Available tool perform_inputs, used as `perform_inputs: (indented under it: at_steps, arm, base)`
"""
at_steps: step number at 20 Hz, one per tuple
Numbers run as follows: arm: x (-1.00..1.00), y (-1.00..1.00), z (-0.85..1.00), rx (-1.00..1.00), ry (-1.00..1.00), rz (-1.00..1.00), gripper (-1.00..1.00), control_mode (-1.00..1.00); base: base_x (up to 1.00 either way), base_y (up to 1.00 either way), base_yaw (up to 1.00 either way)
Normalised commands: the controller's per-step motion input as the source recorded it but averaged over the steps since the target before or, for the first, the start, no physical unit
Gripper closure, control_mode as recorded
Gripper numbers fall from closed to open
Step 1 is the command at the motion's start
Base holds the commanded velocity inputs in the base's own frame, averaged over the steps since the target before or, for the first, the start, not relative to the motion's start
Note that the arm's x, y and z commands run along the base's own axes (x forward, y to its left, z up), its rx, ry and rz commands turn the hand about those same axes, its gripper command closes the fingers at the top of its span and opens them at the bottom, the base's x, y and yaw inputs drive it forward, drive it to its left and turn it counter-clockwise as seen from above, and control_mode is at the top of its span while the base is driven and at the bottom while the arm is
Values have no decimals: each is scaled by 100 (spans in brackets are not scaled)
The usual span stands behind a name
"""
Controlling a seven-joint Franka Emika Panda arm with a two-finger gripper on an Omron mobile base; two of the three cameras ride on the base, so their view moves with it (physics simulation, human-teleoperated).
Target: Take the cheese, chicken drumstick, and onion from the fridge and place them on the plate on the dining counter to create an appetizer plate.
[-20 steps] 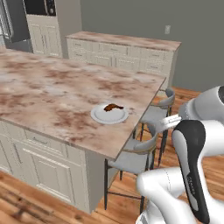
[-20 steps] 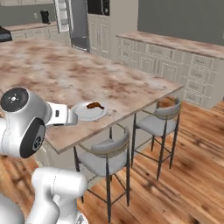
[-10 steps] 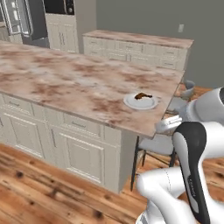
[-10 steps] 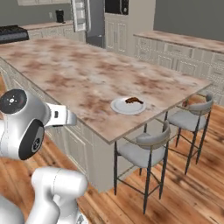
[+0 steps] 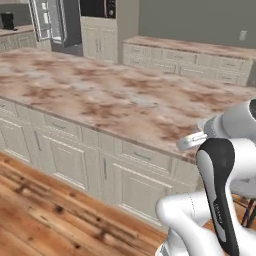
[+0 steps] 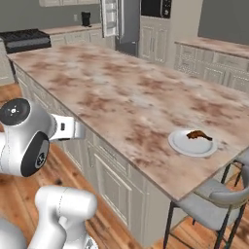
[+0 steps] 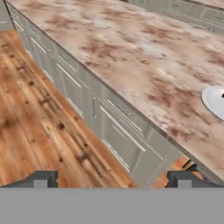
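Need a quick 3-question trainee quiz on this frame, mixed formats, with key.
1. True or false: the plate on the dining counter already holds the cheese and the onion.
2. Multiple choice: in the hand view, the gripper is A) shut on the chicken drumstick, B) open and empty over the wood floor, C) shut on a cabinet handle.
3. Fill in: in the right base view, the fridge stands at the far end of the room with one door ____.

Key: 1 false, only the drumstick lies on it; 2 B; 3 open.
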Motion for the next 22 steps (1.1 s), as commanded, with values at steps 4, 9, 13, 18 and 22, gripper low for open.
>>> perform_inputs:
  at_steps: [4, 9, 13, 18, 22]
  arm:
    - [0, 0, 0, 0, 0, 0, -100, 100]
    - [0, 0, 0, 0, 0, 0, -100, 100]
    - [0, 0, 0, 0, 0, 0, -100, 100]
    - [0, 0, 0, 0, 0, 0, -100, 100]
    - [0, 0, 0, 0, 0, 0, -100, 100]
  base:
    - [78, 100, 0]
    - [74, 100, -4]
    - [70, 100, -8]
    - [64, 100, -10]
    - [59, 100, -10]
